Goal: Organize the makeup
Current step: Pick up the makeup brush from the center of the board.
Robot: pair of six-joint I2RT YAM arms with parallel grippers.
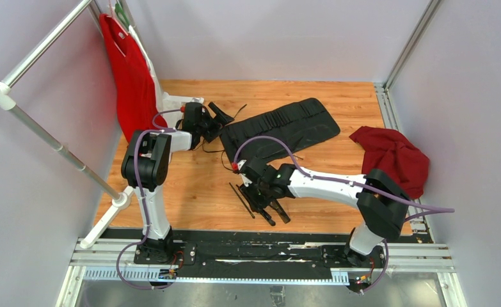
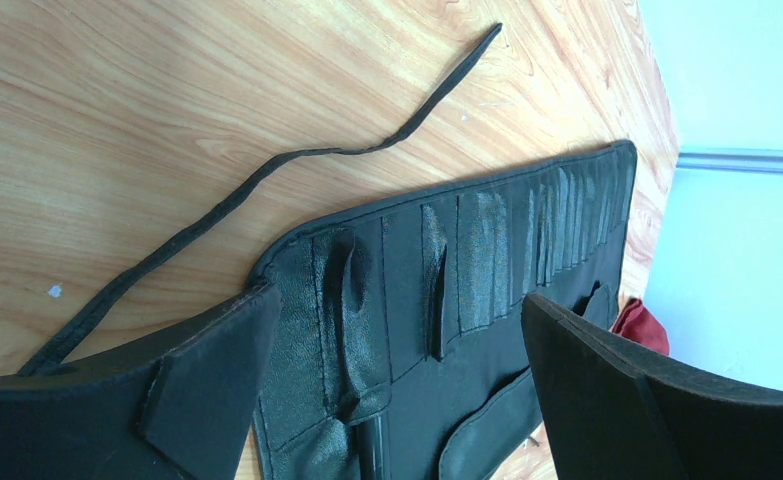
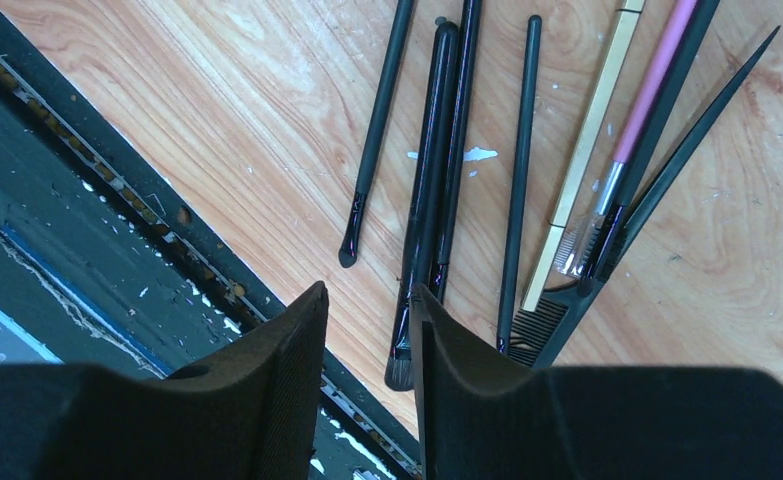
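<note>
The makeup (image 3: 427, 180) lies loose on the wood surface (image 1: 196, 185), low and centre in the top view, just beside the dark strip (image 3: 87, 220) along the near edge and outside the black slotted roll (image 1: 279, 128).

Top view, left to right: a red garment (image 1: 129, 77) hangs at upper left; the left claw (image 2: 399, 295) sits at the roll's left end; the roll lies unfolded at upper centre; the right claw (image 3: 367, 300) hangs over the brushes; a dark red cloth (image 1: 391, 157) lies crumpled at right, apart from the roll.

Left wrist view: the claw stands wide open, gripping nothing; one finger (image 2: 217, 390) is at lower left, the other at lower right, the roll's slots between them; a black cord (image 2: 267, 170) trails over the wood from lower left toward upper centre.

Right wrist view, left to right: a thin black brush (image 3: 373, 140); two black brushes side by side; another thin black one (image 3: 521, 170); a tan shaft (image 3: 582, 150); a pink shaft (image 3: 649, 90); a black tail comb (image 3: 547, 325); all roughly parallel. The right claw's jaws stand apart by a narrow gap, closed on nothing; the bristle head of one of the paired brushes shows in that gap, against the right-hand finger; contact cannot be confirmed.
</note>
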